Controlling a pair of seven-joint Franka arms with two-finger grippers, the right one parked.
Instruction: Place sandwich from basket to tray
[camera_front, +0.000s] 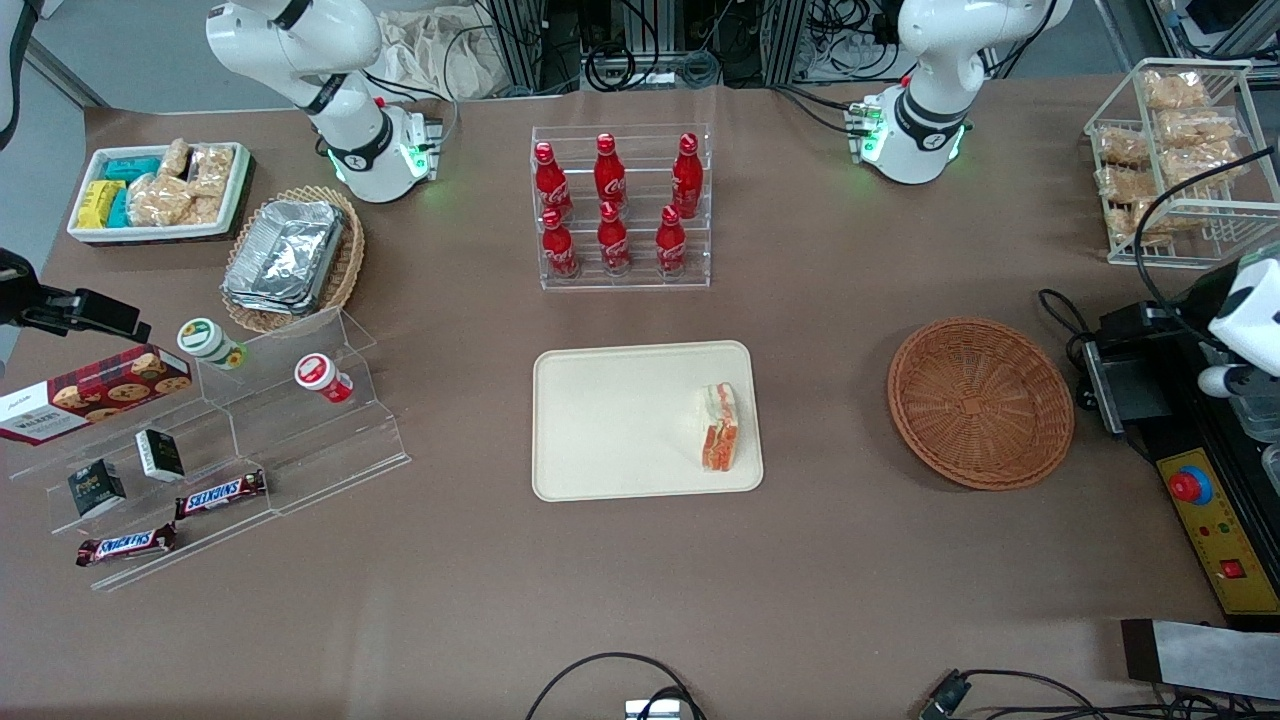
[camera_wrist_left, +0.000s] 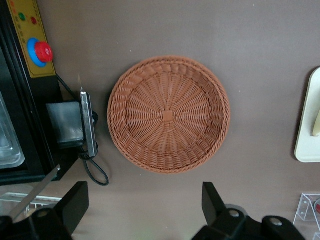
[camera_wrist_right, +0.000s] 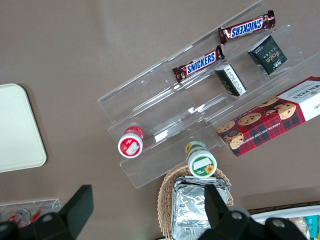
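Observation:
The sandwich (camera_front: 720, 427), a white wedge with red-orange filling, lies on the cream tray (camera_front: 620, 420), at the tray's end nearest the basket. The round reddish-brown basket (camera_front: 980, 402) stands empty beside the tray, toward the working arm's end of the table. In the left wrist view my gripper (camera_wrist_left: 144, 200) hangs well above the table, just off the rim of the basket (camera_wrist_left: 168, 114). It is open, with only bare table showing between its black fingers (camera_wrist_left: 75, 200). A strip of the tray (camera_wrist_left: 306, 125) also shows in that view.
A clear rack of red cola bottles (camera_front: 620, 205) stands farther from the front camera than the tray. A yellow panel with a red stop button (camera_front: 1190, 485) and a black box with cables (camera_front: 1130, 385) sit beside the basket. Acrylic snack shelves (camera_front: 250, 440) stand toward the parked arm's end.

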